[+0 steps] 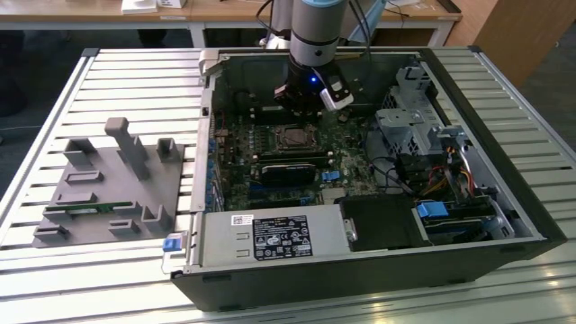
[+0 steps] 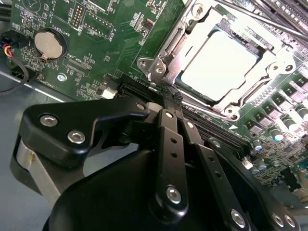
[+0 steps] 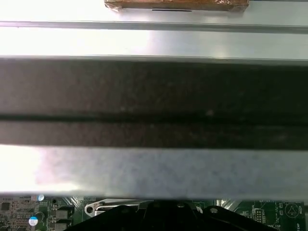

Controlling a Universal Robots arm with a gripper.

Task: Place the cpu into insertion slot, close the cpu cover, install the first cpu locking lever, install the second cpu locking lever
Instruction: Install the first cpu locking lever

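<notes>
In the exterior view my gripper hangs inside the open computer case, just behind the insertion slot on the green board. The second wrist view shows the cpu, its bright silver top lying flat in the socket. The cpu cover, a silver frame, lies down around it. A thin metal lever rod runs along the cover's far side. My black fingers meet at their tips, so the gripper is shut, right at the cover's near corner. Nothing is pinched there.
A black-labelled power supply box fills the case's front. A drive cage and cables stand on the exterior view's right. A grey fixture sits on the slatted table at the left. A coin battery and a long black slot lie near my fingers.
</notes>
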